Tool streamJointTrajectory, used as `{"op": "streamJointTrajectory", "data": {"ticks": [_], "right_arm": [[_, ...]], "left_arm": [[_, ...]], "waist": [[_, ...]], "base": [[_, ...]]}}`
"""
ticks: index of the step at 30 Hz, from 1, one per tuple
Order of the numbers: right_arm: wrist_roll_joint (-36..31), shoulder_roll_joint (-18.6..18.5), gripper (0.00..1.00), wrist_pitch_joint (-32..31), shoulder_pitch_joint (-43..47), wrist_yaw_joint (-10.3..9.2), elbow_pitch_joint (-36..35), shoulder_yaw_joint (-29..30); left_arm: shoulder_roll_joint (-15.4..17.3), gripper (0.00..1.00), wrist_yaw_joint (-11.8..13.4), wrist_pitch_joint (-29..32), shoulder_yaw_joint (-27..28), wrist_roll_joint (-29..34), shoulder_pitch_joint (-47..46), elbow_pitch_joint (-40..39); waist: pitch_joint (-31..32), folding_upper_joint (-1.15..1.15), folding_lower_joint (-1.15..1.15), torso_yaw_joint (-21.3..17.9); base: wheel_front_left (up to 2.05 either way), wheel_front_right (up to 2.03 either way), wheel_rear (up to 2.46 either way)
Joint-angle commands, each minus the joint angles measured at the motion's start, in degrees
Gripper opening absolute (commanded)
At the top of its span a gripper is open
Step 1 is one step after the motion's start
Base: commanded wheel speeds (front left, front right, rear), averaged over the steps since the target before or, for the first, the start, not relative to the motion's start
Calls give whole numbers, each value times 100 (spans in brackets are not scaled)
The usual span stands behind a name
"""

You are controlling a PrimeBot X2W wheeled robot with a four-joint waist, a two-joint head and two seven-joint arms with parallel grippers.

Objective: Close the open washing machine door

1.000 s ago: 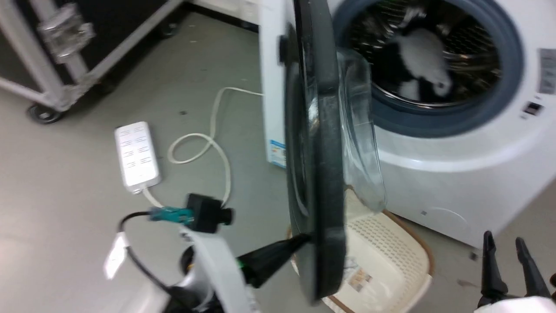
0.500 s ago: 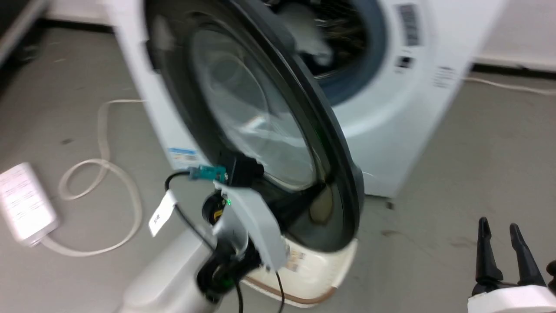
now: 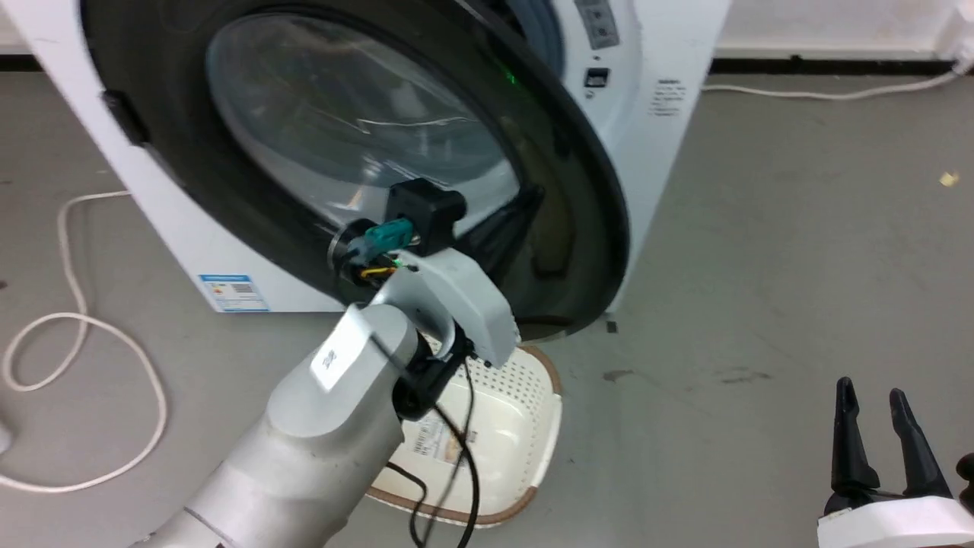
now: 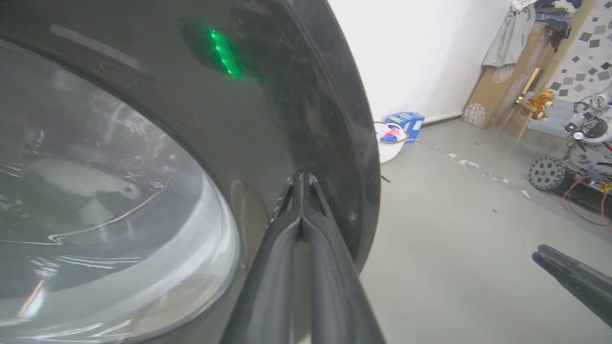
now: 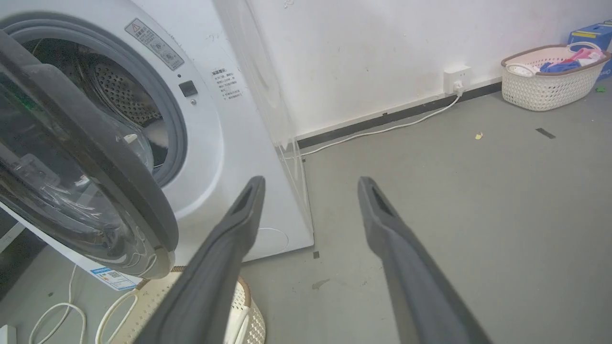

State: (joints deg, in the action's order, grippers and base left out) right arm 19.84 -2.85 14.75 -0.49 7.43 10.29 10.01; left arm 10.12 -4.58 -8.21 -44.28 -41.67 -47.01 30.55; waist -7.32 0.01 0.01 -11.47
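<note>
The washing machine door (image 3: 342,129), round and black-rimmed with a clear glass bowl, stands ajar in front of the white washing machine (image 3: 662,46). My left gripper (image 3: 533,194) is shut, its tips pressed against the outer black rim on the door's free side. The left wrist view has the two fingers closed together on the washing machine door (image 4: 267,119), at the left gripper (image 4: 301,177). From the right wrist, a gap remains between the door (image 5: 95,157) and the grey gasket (image 5: 177,119) of the machine (image 5: 224,143). My right gripper (image 3: 870,388) (image 5: 311,181) hangs open over bare floor, away from the machine.
A cream perforated basket (image 3: 517,411) (image 5: 246,315) lies on the floor under the door's lower edge. A white cable (image 3: 76,335) loops at the left. A second basket with clothes (image 5: 550,76) and a wall socket (image 5: 455,79) stand by the far wall.
The head camera has turned right. The door has swung from edge-on towards the machine's front, with my left gripper staying against its rim. The right gripper has moved too.
</note>
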Motion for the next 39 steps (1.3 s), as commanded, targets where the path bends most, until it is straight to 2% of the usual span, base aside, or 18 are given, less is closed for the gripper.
{"op": "streamJointTrajectory", "data": {"ticks": [1,6,10,14,16,20,24,27,28,30,31,38,39], "right_arm": [[8,-3,100,25,-4,6,2,-5],[-53,-3,100,25,75,6,23,4],[-88,-3,100,25,98,6,24,-70],[-85,-3,100,25,146,6,66,-150],[-67,-3,100,25,196,6,82,-179],[-22,-3,100,25,282,6,64,-197],[15,-3,100,25,317,6,56,-257],[35,-3,100,25,346,6,47,-269],[43,-3,100,25,356,6,44,-272],[54,-3,100,25,371,6,39,-283],[58,-3,100,25,377,6,34,-286],[-39,-3,100,25,356,6,-36,-311],[-79,-3,93,25,344,6,-51,-311]], "left_arm": [[65,0,81,-173,16,78,-38,36],[358,0,453,-654,474,421,183,-332],[739,0,962,-675,1393,1029,782,-1259],[984,0,1102,-677,2117,1341,1707,-1787],[1040,0,1112,-677,2488,1312,2179,-1963],[1068,0,909,-678,2980,1100,3019,-2093],[1099,0,613,-649,3036,808,3592,-1915],[1086,0,490,-557,2960,681,3814,-1791],[1075,9,485,-545,2934,674,3858,-1756],[1067,82,521,-552,2869,753,3913,-1722],[1040,100,556,-567,2860,787,3931,-1725],[914,100,652,-622,2778,939,4015,-1693],[908,100,657,-627,2786,945,4016,-1692]], "waist": [[115,-1,-1,144],[378,-1,-1,505],[531,-1,-1,758],[691,-1,-1,931],[760,-1,-1,992],[833,-1,-1,1114],[861,-1,-1,1178],[878,-1,-1,1217],[878,-1,-1,1228],[875,-1,-1,1238],[872,-1,-1,1242],[843,-1,-1,1203],[835,-1,-1,1202]], "base": [[0,0,0],[0,0,0],[0,0,0],[0,0,0],[0,0,0],[0,0,0],[0,0,0],[0,0,0],[0,0,0],[0,0,0],[0,0,0],[0,0,0],[0,0,0]]}}
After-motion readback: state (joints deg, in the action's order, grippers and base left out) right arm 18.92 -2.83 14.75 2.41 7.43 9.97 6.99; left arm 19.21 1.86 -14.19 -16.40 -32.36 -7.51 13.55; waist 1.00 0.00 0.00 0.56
